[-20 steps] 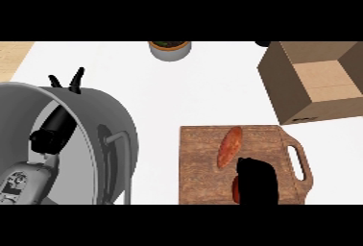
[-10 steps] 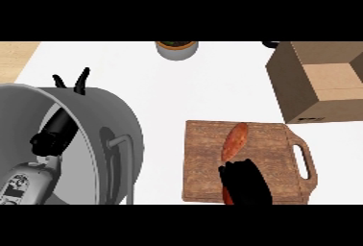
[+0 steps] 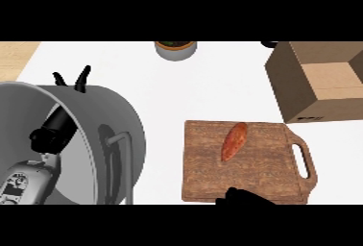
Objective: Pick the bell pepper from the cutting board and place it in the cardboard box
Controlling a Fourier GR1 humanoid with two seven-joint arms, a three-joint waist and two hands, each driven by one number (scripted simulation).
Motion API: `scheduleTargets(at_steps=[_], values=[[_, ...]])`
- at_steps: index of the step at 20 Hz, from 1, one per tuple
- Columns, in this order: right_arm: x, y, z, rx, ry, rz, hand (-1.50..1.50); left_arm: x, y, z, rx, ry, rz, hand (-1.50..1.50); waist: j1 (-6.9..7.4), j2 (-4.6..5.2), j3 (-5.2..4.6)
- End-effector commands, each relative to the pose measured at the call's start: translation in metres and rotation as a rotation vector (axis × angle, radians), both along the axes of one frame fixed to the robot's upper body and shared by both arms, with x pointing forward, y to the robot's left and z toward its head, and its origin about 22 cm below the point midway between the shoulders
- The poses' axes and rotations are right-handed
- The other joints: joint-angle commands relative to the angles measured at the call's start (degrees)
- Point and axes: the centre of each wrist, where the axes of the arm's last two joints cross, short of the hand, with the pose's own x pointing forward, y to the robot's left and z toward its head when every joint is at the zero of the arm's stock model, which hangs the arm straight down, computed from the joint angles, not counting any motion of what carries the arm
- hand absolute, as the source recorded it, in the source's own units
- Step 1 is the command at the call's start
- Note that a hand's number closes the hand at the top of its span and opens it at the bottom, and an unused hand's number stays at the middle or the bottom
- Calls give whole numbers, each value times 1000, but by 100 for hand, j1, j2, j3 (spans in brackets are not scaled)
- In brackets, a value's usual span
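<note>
Sweet potato (image 3: 235,141), long and red-orange, lies tilted on the cutting board (image 3: 262,175), well apart from the open cardboard box (image 3: 312,91) at the far right of the surface (image 3: 177,91). My right hand (image 3: 245,198) shows at the board's near edge; clenched or released, I cannot tell. My left hand (image 3: 83,77) rests at left, fingers (image 3: 58,79) straight, released.

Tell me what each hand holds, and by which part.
The right hand most likely holds the bell pepper, by which part I cannot see. The sweet potato lies free on the cutting board, apart from the right hand; the left hand rests open.
</note>
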Motion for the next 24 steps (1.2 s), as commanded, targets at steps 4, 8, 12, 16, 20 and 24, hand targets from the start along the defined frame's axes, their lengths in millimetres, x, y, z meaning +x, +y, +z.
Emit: scheduleTargets(at_steps=[4, 8, 12, 16, 20, 24], values=[[19, -74, 59, 196, -176, 232, 150, -5, 18, -1, -10, -44, 36, 0, -252, 24, -5], [42, -125, 82, 375, -173, 54, 150, -7, 13, 1, -10, -48, 41, 0, -290, 20, -16], [65, -173, 92, 539, -60, -171, 150, -7, 18, 0, 1, -51, 28, 0, -188, 38, -31], [97, -226, 126, 614, -68, -320, 150, -4, 3, 0, -11, -54, -5, 0, -50, 52, -36], [133, -245, 139, 632, -23, -418, 150, 4, 0, 1, -9, -64, -25, 0, 30, 54, -37], [170, -263, 142, 589, -50, -475, 150, 13, -13, 6, -8, -53, -30, 0, 115, 83, -31]])
